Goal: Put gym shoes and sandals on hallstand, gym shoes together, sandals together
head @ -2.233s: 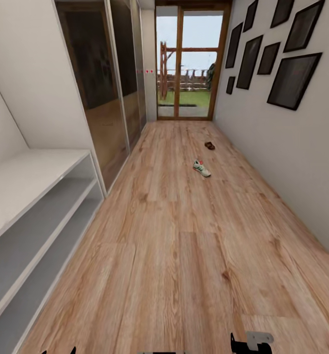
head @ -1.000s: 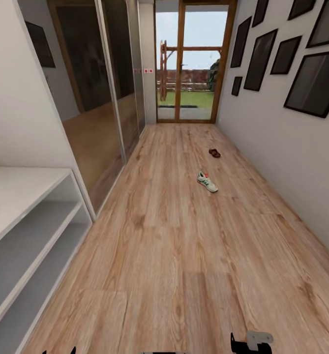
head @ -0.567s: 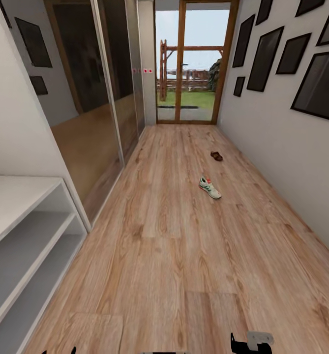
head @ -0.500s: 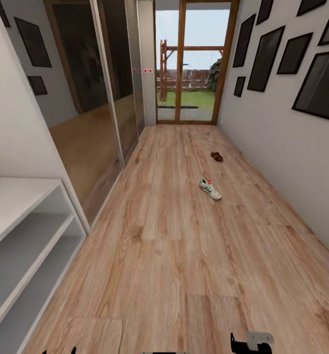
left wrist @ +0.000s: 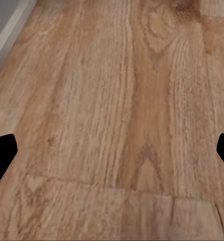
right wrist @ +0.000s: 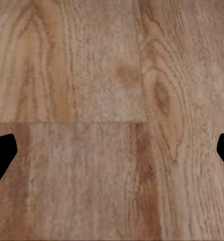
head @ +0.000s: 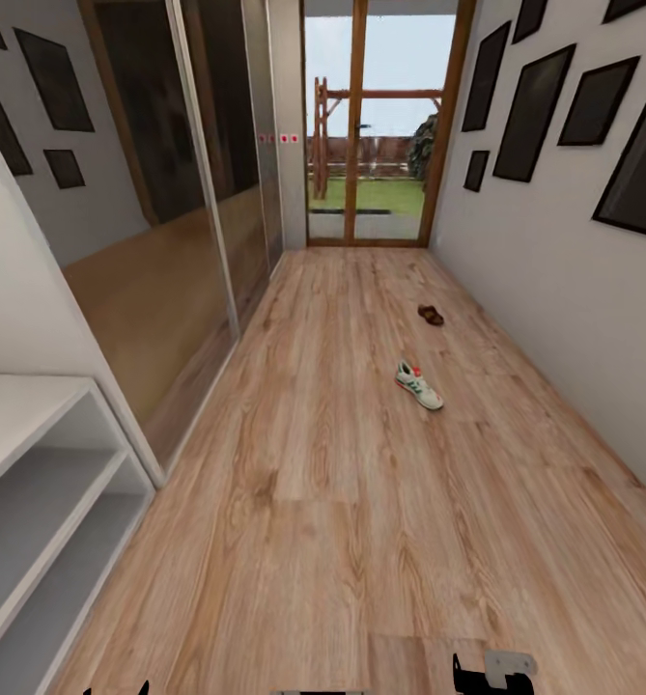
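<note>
Head view is rolling forward along the corridor floor [head: 342, 502]; gym shoe [head: 418, 385] and sandal [head: 431, 315] are looming closer ahead-right; hallstand [head: 33, 483] is sliding back at left; both grippers, left gripper [left wrist: 112, 150] and right gripper [right wrist: 112, 150], are hanging spread wide, holding nothing.

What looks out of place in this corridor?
Two stray pieces of footwear lie apart on the corridor floor near the right wall: one gym shoe and, farther toward the glass door, one brown sandal. The pale shelf unit at left holds nothing where it shows.
</note>
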